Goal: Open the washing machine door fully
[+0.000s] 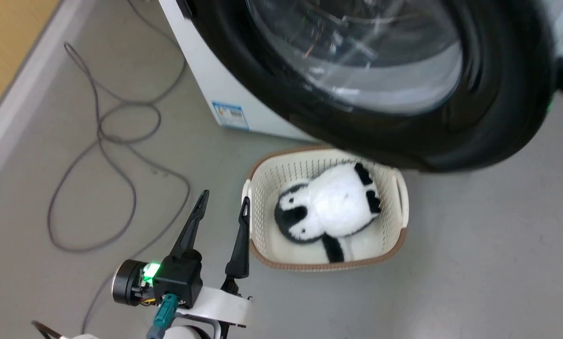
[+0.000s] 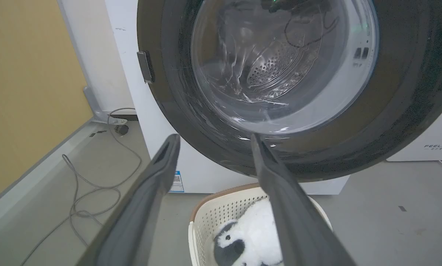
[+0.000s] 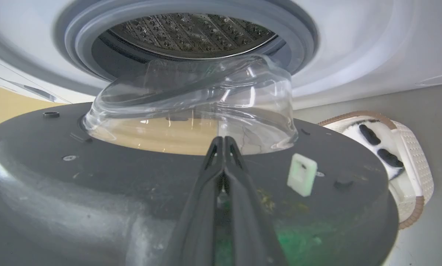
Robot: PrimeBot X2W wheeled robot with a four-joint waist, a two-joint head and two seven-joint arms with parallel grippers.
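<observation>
The left gripper (image 1: 225, 195) is held level, well above the floor and the laundry basket (image 1: 262, 188), pointing toward the washing machine door, its fingers spread wide and holding nothing. The right gripper (image 3: 221, 139) has its fingers pressed together on nothing, lying along the dark grey inner face of the washing machine door (image 3: 95, 177), though I cannot tell if they touch it. The door is unlatched and swung partway out over the basket, its glass bowl (image 3: 191, 103) clear of the grey gasket (image 3: 73, 37) and the drum opening (image 3: 191, 33) of the washing machine (image 1: 206, 80), so I judge the rest of the swing is left.
</observation>
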